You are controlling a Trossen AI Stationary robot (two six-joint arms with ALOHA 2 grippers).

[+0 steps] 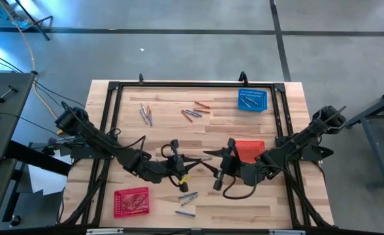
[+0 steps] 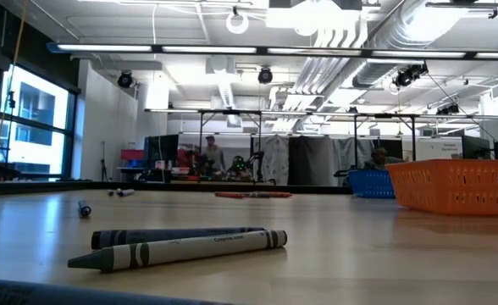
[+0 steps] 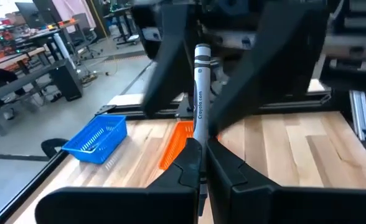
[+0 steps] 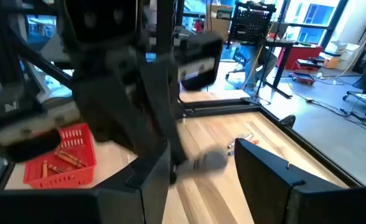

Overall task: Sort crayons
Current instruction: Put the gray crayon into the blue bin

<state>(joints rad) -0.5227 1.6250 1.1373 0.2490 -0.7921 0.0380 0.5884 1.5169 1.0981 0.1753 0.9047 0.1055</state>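
Two grey crayons point(image 2: 181, 246) are seen nearest the low camera, lying side by side on the wooden table point(image 1: 211, 134).

A grey crayon point(image 3: 200, 93) is clamped level between the closed fingers of the left gripper point(image 3: 201, 152) near the table's middle. The right gripper point(image 4: 201, 165) is held facing it with fingers apart and nothing gripped. More crayons are scattered at the far side point(image 1: 193, 112) and the near edge point(image 1: 187, 198). Red ones are collected in the red basket point(image 1: 131, 201); grey ones lie in the blue basket point(image 1: 253, 99). An orange basket point(image 1: 249, 150) is placed beside the right arm.
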